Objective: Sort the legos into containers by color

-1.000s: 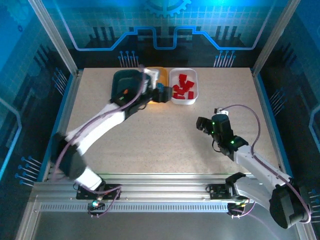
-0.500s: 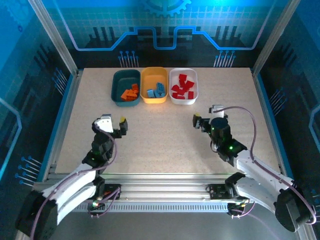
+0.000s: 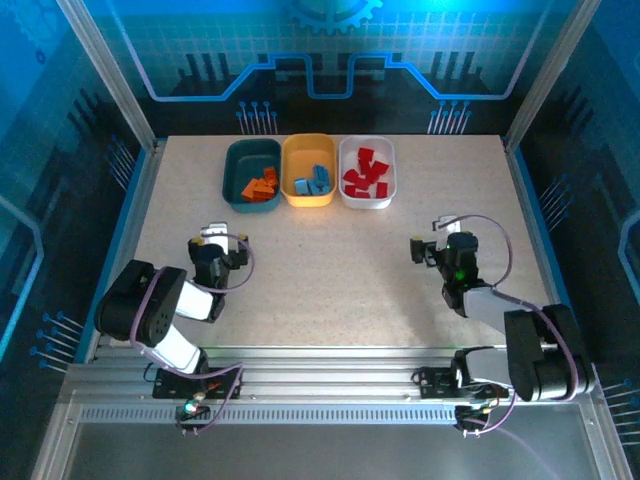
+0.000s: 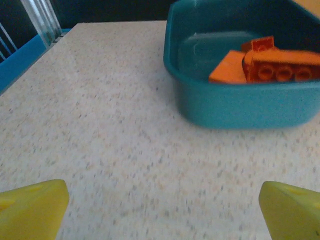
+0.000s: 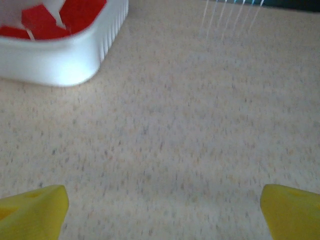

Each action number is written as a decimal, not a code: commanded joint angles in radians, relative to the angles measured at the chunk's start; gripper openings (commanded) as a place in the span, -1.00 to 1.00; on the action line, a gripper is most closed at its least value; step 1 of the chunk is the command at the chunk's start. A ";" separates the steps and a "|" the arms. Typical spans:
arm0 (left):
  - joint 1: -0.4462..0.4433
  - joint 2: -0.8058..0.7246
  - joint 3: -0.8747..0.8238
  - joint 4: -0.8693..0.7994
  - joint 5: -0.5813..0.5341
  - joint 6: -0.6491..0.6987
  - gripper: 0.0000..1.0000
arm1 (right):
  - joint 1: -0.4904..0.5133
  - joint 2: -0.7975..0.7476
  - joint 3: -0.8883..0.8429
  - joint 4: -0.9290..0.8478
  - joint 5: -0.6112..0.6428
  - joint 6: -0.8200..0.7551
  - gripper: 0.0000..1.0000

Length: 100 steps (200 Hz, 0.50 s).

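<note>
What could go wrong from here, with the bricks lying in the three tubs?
1. The open left fingers face the teal tub; a forward move may push it into the yellow tub beside it.
2. The orange bricks lie piled on one another; a knock could perhaps tip one out.

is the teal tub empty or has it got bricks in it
Not empty: the teal tub holds a small pile of orange bricks, also seen over its wall from the left wrist.

Orange legos [image 3: 262, 186] showing against dark teal tub [image 3: 231, 172]; light blue legos [image 3: 312, 181] sitting in yellow-orange tub [image 3: 308, 142]; red legos [image 3: 365, 175] sitting in white tub [image 3: 367, 203] (ribbed wall). Table [image 3: 320, 270] showing beige, finely dark-speckled. Back wall [image 3: 320, 60] glowing blue, circuit-line pattern.
</note>
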 commanded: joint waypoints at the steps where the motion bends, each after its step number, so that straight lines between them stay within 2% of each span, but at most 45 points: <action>1: 0.059 -0.032 0.066 -0.088 0.138 -0.064 0.98 | -0.029 0.120 -0.002 0.252 -0.068 0.023 0.99; 7: 0.065 -0.032 0.065 -0.090 0.145 -0.066 0.98 | -0.029 0.137 0.006 0.258 -0.065 0.022 0.99; 23: 0.065 -0.032 0.064 -0.087 0.145 -0.066 0.98 | -0.029 0.147 0.082 0.127 -0.118 -0.001 0.99; 29: 0.065 -0.032 0.065 -0.086 0.144 -0.064 0.98 | -0.014 0.144 0.094 0.089 -0.091 -0.009 1.00; 100: 0.064 -0.032 0.064 -0.085 0.144 -0.064 0.98 | -0.008 0.149 0.092 0.100 -0.084 -0.012 1.00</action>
